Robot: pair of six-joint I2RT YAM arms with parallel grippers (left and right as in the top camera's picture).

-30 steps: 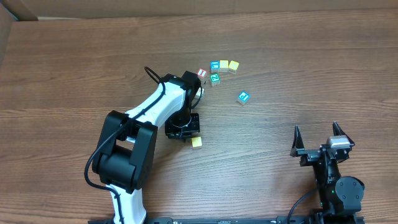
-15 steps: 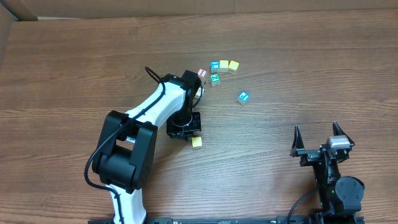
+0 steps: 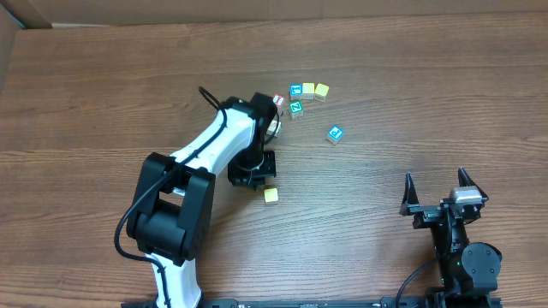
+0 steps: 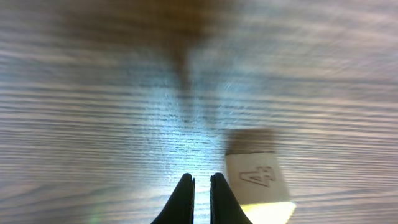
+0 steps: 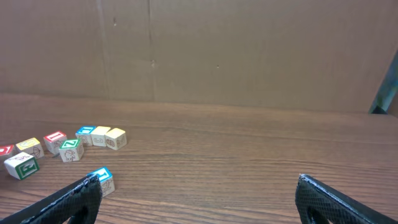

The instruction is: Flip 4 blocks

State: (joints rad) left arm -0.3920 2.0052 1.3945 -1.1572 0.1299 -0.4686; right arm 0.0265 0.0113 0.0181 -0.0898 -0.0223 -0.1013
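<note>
While a red-faced cube [image 3: 277, 100] lies well apart, the left gripper [image 4: 200, 186], tips together and empty, stands just beside the yellow block [image 3: 271, 195].

Outlined "4" read on side face of yellow-topped block [image 4: 258, 180], left wrist view. White marks on teal block [image 3: 295, 107] and blue block [image 3: 336, 133]: too small to read.
</note>
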